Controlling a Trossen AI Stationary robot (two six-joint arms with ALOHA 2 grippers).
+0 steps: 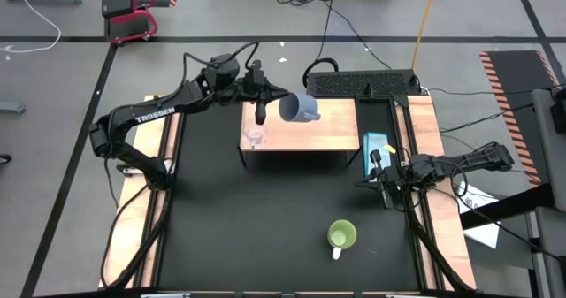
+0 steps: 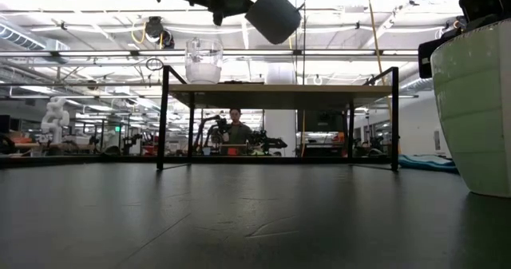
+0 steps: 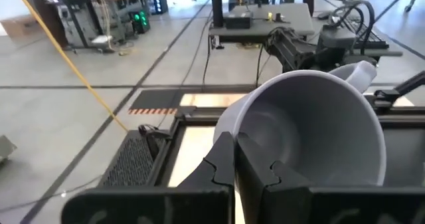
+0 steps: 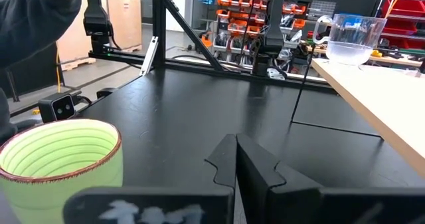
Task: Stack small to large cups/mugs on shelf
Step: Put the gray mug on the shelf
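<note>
My left gripper is over the far left part of the shelf and is shut on the grey-blue mug. The mug is in the air, tipped on its side. The small clear glass cup stands on its base at the shelf's near left corner. The lime-green mug with its white handle stands on the table, near the front right. My right gripper is shut and holds nothing, level at the table's right side, with the green mug close by. My left gripper holds the grey-blue mug by its rim, on the side away from the handle. One finger appears to be inside the wall and one outside. The mug is lifted clear above the shelf and tilted, its mouth turned toward the wrist camera.
A teal box lies against the shelf's right end, and a black device with cables sits at the table's far edge. The shelf's middle and right are bare. A person sits far behind. A sleeve shows beyond the table.
</note>
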